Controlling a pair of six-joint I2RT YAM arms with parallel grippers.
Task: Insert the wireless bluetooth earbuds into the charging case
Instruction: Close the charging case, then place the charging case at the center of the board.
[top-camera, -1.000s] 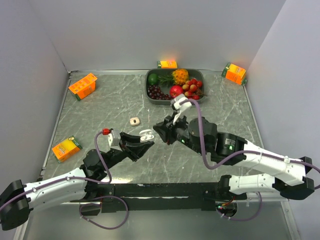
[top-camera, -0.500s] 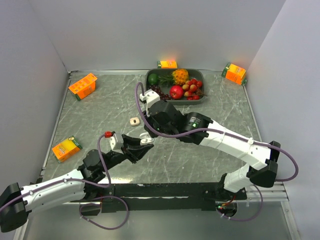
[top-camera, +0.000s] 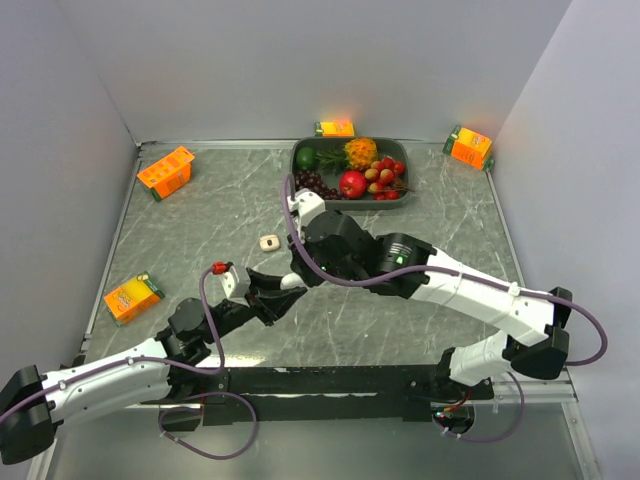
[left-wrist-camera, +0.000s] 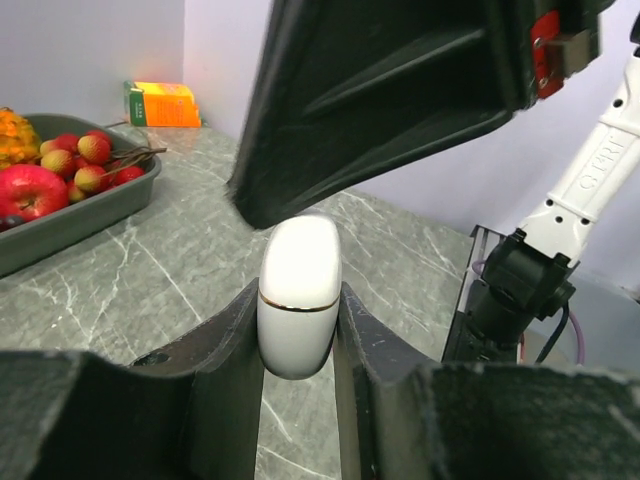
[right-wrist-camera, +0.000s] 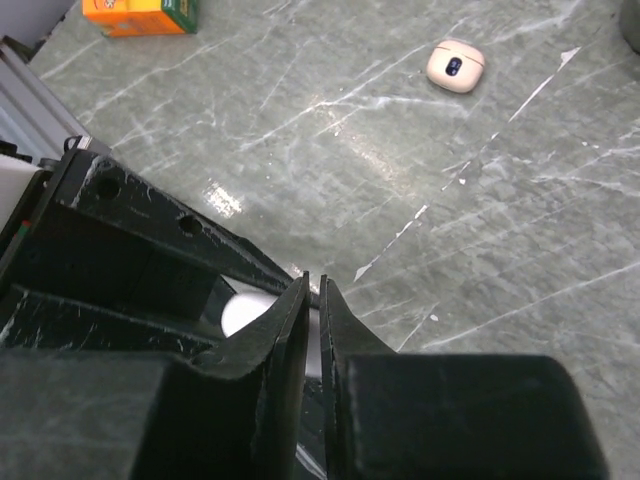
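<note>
A glossy white rounded case (left-wrist-camera: 300, 270) with a thin gold seam, which I take for the charging case, stands upright between my left gripper's (left-wrist-camera: 298, 300) fingers, which are shut on its sides. From above the case (top-camera: 290, 281) is a white speck at the left gripper (top-camera: 285, 292). My right gripper (top-camera: 298, 273) hangs right over its top. In the right wrist view the right gripper (right-wrist-camera: 313, 285) has its jaws a thin slit apart, white showing beneath. A small cream-beige rounded piece (top-camera: 268, 242) with a dark spot (right-wrist-camera: 455, 66) lies alone on the table. No earbud shows for certain.
A grey tray (top-camera: 300, 195) of fruit stands at the back centre. Orange juice cartons sit at the back left (top-camera: 166, 171), front left (top-camera: 132, 297), behind the tray (top-camera: 336, 128) and at the back right (top-camera: 468, 147).
My right arm has come down a little to just above the left gripper, and its jaws have narrowed. The left gripper has kept its hold and barely moved.
</note>
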